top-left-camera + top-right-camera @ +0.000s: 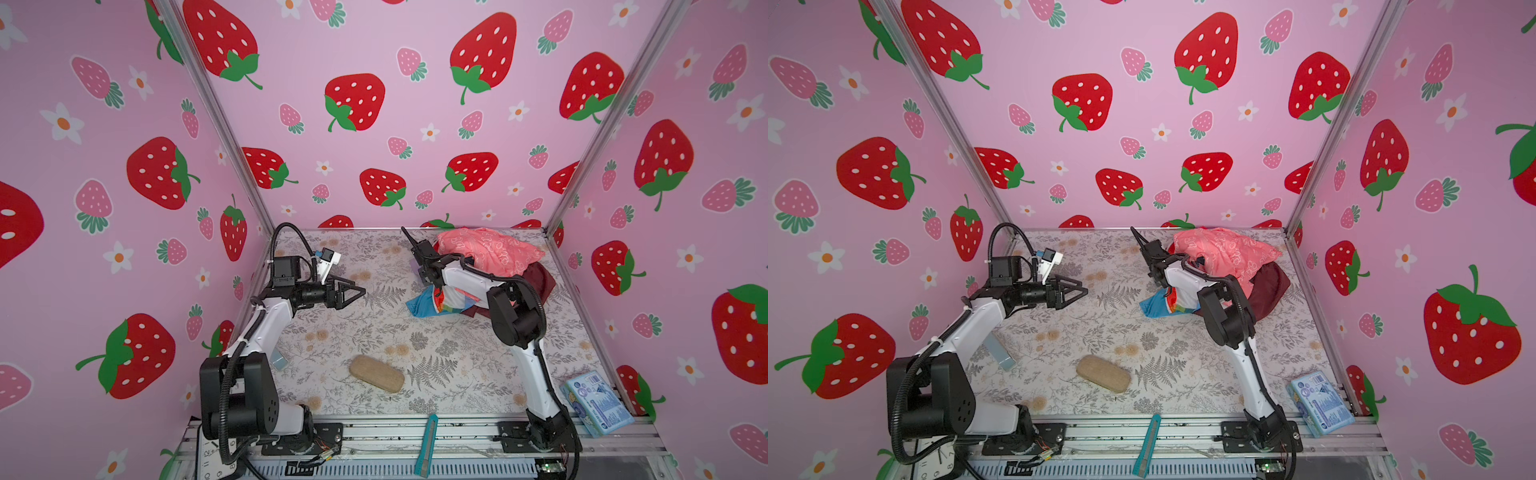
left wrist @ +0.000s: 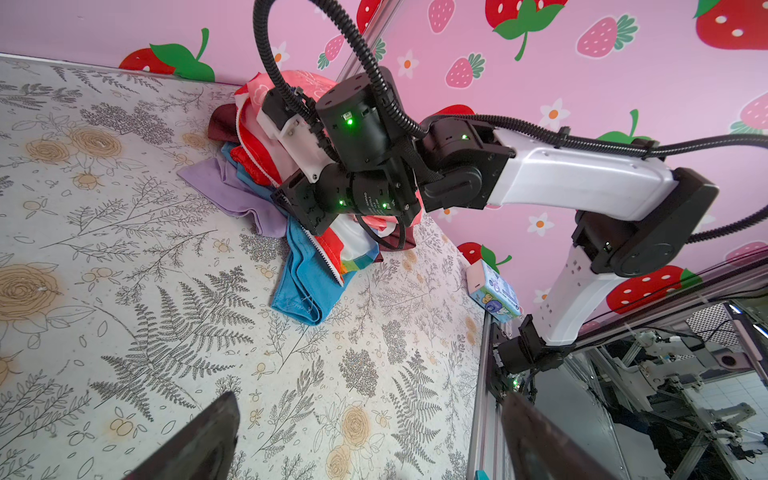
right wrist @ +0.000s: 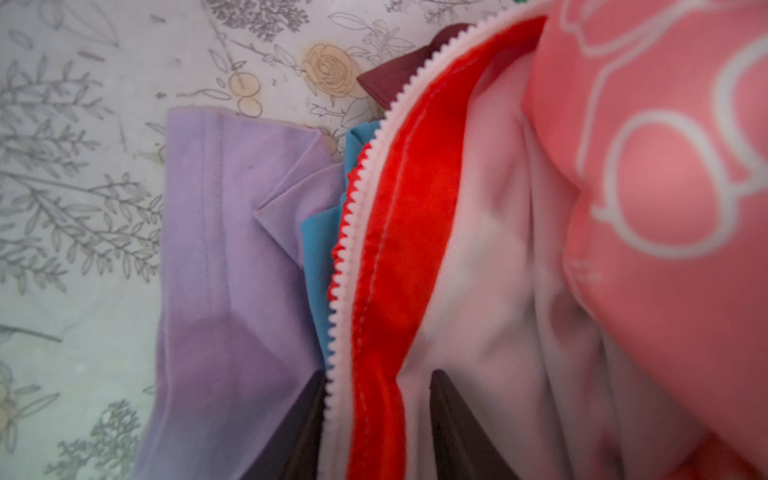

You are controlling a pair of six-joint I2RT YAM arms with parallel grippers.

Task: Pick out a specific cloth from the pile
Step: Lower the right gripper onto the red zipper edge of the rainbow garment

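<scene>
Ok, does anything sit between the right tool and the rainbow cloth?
No: the right tool straddles the red-orange border of the cloth. The salmon-pink cloth lies over its white part, so pulling may drag that along.

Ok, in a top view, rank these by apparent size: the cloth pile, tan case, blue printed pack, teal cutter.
1. cloth pile, clearly.
2. blue printed pack; it sits nearer the camera, so its lead over the next is unsure.
3. tan case.
4. teal cutter: long but far slimmer.

Thin white cloth (image 3: 399,249) with red-orange zigzag border and rainbow patches, crumpled low at front of heaped salmon-pink, maroon, blue, lavender pile (image 1: 490,249).
</scene>
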